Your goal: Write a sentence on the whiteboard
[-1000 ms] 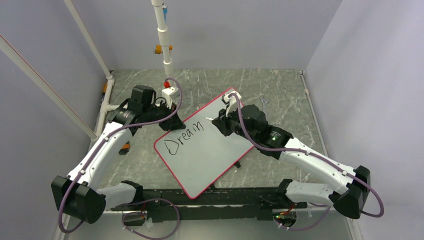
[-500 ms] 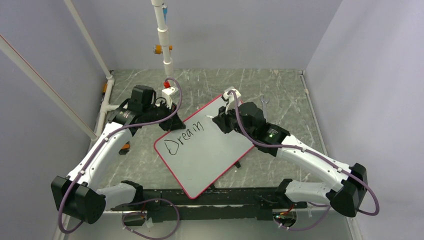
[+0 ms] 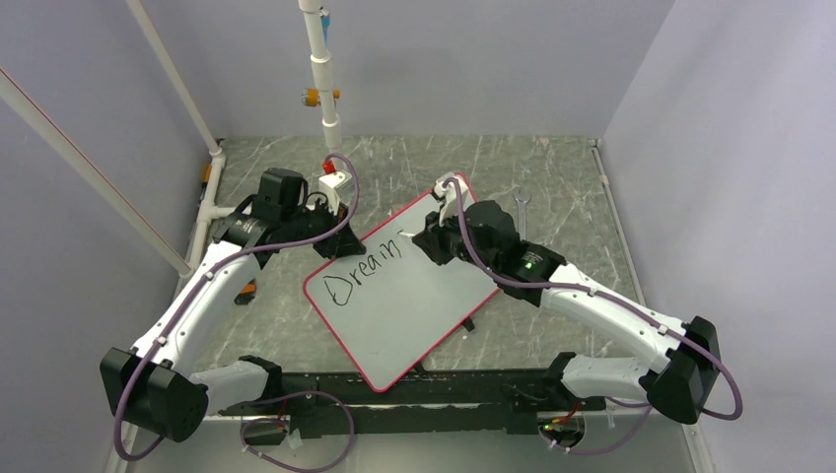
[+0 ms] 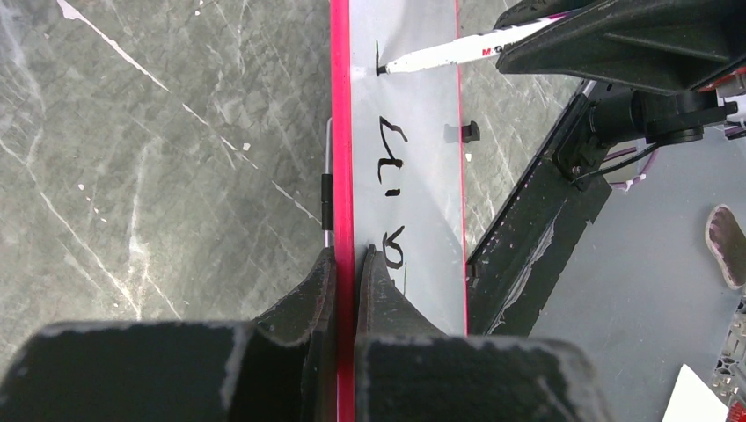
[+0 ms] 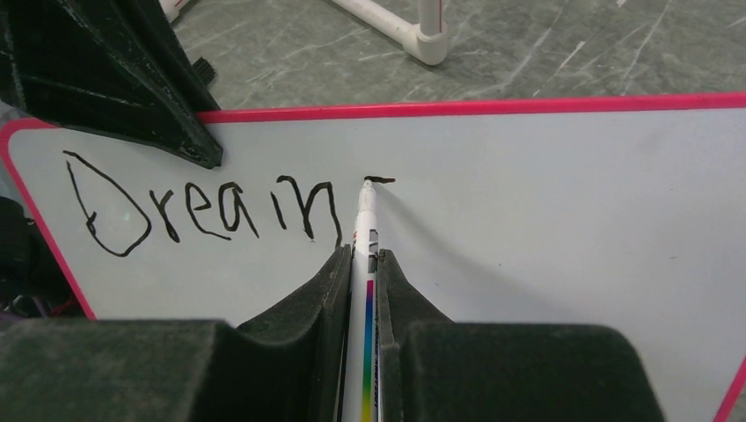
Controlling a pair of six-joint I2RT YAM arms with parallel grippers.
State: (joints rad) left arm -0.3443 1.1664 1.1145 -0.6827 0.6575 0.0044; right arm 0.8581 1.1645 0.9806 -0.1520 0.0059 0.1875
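White whiteboard [image 3: 414, 305] w/ thin red rim, askew mid-desk [image 3: 552, 168]; black sentence [image 3: 363, 274] reads only "Dream"; left fingers [image 4: 308, 294] pinch its rim at 10 o'clock; right fingers [image 5: 321, 294] pinch marker [image 5: 362, 220], tip touching board at 12 o'clock.

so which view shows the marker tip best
The right wrist view: the marker tip sits centred and close, touching the whiteboard at a short stroke after the sentence so far. The left wrist view shows it small and side-on; in the top view it's only a small sliver beside the right gripper.
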